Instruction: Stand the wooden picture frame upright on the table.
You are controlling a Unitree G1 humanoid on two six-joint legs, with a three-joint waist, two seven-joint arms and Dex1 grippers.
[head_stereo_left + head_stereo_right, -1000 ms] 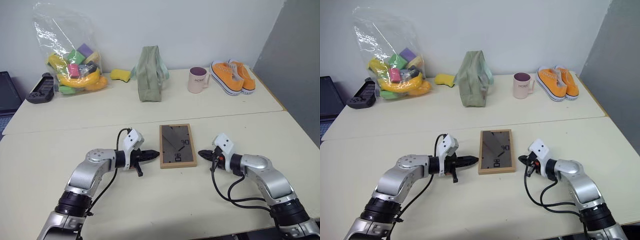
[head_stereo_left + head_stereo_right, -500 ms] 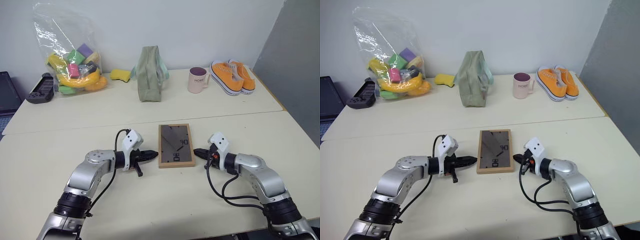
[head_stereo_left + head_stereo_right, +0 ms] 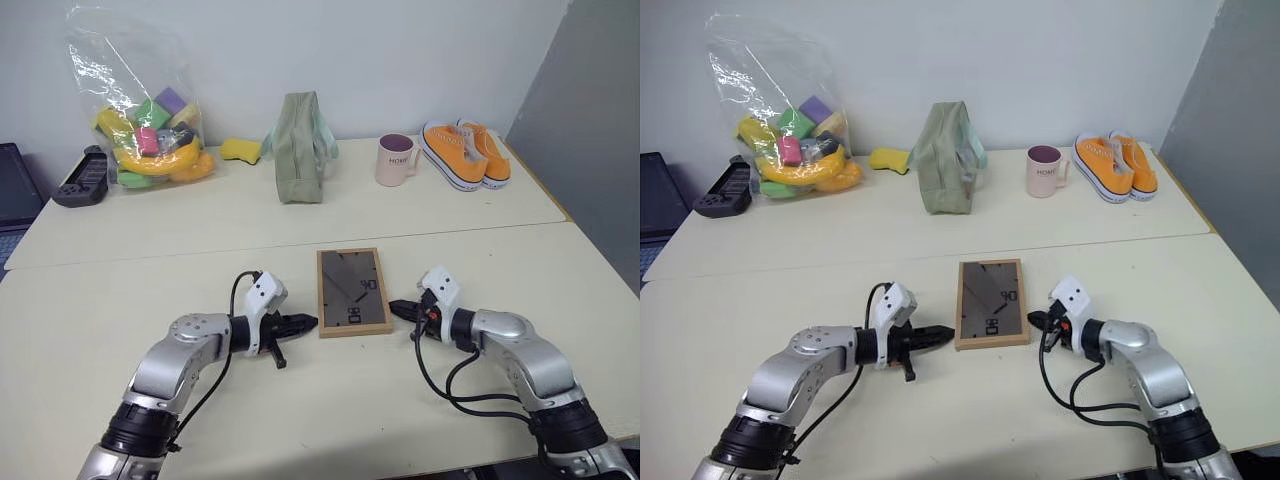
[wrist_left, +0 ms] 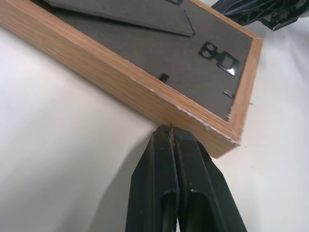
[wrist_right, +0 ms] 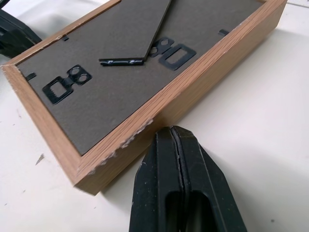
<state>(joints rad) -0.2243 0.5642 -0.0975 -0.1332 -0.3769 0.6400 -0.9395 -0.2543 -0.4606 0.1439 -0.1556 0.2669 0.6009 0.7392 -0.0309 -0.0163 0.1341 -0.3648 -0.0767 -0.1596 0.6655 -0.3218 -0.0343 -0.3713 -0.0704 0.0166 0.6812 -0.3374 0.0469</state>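
Lying flat with its dark back turned up, the wooden picture frame (image 3: 353, 291) is seen on the near half of the table (image 3: 300, 400), between the two grippers. The left gripper (image 3: 308, 322) is pressed shut with nothing between its fingers, and in the left wrist view its tips (image 4: 166, 133) are set against the lower edge of the frame's long side, close to a near corner. The right gripper (image 3: 394, 309) is likewise closed on nothing; in the right wrist view its tips (image 5: 174, 131) are found just at the opposite long side of the frame, though whether wood is actually touched cannot be told. The fold-out stand (image 5: 140, 29) is seen lying against the back, and black clips (image 5: 171, 50) are fixed beside it. Beyond the jaws, past the table's seam, a green pouch (image 3: 299, 147), a pink mug (image 3: 396, 160), a pair of orange shoes (image 3: 465, 152) and a clear bag of toys (image 3: 140, 110) are ranged along the wall, well apart from the frame.
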